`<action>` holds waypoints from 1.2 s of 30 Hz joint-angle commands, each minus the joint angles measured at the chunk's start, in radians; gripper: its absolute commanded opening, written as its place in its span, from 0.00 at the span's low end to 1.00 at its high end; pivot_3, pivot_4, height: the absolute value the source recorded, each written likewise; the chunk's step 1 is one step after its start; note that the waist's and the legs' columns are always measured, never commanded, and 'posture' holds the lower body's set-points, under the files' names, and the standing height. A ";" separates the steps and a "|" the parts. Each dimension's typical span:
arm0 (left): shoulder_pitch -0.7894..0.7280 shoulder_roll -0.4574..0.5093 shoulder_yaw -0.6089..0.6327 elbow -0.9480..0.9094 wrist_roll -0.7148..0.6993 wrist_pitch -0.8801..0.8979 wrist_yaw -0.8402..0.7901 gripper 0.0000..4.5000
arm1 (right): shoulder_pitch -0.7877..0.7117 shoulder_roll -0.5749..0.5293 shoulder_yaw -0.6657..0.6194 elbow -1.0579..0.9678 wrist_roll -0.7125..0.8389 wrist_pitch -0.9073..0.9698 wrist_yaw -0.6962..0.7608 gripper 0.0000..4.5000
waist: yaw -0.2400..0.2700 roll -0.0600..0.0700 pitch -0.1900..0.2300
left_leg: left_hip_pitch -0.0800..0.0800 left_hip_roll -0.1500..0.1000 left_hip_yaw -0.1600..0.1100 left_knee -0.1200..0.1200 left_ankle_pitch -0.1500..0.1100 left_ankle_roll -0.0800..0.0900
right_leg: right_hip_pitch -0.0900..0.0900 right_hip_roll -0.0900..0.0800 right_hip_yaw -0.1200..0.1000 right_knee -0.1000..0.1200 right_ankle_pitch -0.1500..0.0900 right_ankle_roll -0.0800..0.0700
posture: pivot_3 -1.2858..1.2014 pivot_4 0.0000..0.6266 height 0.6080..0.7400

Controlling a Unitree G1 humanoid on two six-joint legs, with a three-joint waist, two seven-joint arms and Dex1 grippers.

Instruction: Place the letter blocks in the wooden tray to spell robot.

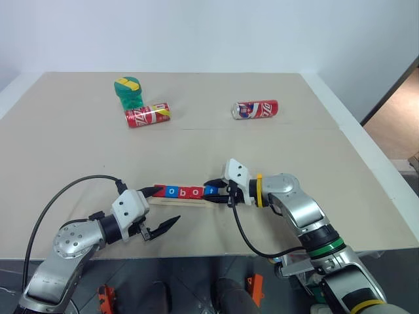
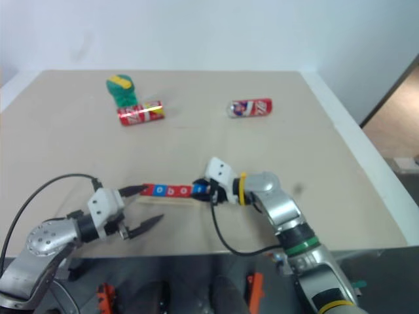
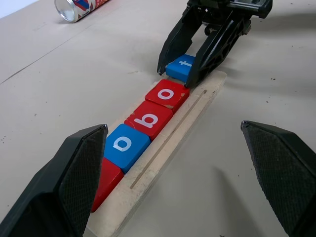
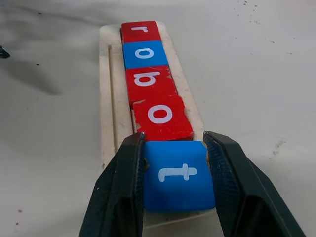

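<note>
pale wood tray lies on the beige tabletop, near its front edge, between the two arms. five letter tiles sit in one row on it, touching end to end: red r tile, blue o tile, red b tile, red o tile, blue t tile. the red o tile sits slightly skewed against the b tile. the t tile occupies the tray's right end. a thin groove runs along the bare strip of the tray beside the tiles. right pincer is clenched on the t tile, one finger flat against each side of it, with the tile resting on the tray. right pincer points left along the row. left pincer is released, fingers spread wide, at the tray's left end; one finger reaches to the r tile, the other lies in front of the tray, apart from it. contact of the first finger with the tile cannot be told. well behind the tray, two red cans lie on their sides: one can at left, just beside a green and yellow object, and another can at right.
</note>
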 commanded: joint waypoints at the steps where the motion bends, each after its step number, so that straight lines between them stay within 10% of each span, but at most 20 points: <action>1: 0.000 0.002 0.018 -0.022 0.001 -0.022 0.003 1.00 | -0.025 0.009 0.002 0.003 0.002 0.004 0.010 0.50 | 0.000 0.000 0.000 | 0.000 0.000 0.000 0.000 0.000 0.000 | 0.000 0.000 0.000 0.000 0.000 0.000 | 0.52 0.24 1.00; 7: 0.005 0.010 0.014 -0.016 0.009 -0.029 -0.012 1.00 | -0.025 0.020 -0.011 -0.002 0.002 -0.013 -0.002 0.97 | -0.001 0.000 0.000 | 0.000 0.000 0.000 0.000 0.000 0.000 | 0.000 0.000 0.000 0.000 0.000 0.000 | 0.52 0.24 1.00; 14: 0.013 0.011 0.034 -0.009 -0.001 -0.038 -0.018 1.00 | -0.008 0.058 -0.163 -0.122 0.086 0.069 -0.147 0.99 | -0.001 0.000 0.000 | -0.001 0.000 0.000 0.000 0.000 0.000 | -0.001 0.000 0.000 0.000 0.000 0.000 | 0.52 0.24 1.00; 24: -0.014 -0.034 0.195 0.070 -0.105 0.066 0.086 1.00 | 0.317 0.108 -0.337 -0.370 0.099 0.216 -0.490 0.27 | 0.002 0.000 0.000 | -0.004 0.000 -0.002 -0.001 -0.001 -0.001 | -0.002 -0.002 0.000 0.000 -0.003 0.001 | 0.52 0.24 1.00; 36: -0.068 0.051 0.338 0.291 -0.087 0.046 0.058 1.00 | 0.198 -0.166 -0.406 -0.205 0.249 0.161 -0.126 0.99 | -0.005 0.000 0.000 | -0.004 0.000 0.002 0.000 0.001 0.000 | -0.005 -0.001 0.000 0.000 0.002 -0.001 | 0.52 0.24 1.00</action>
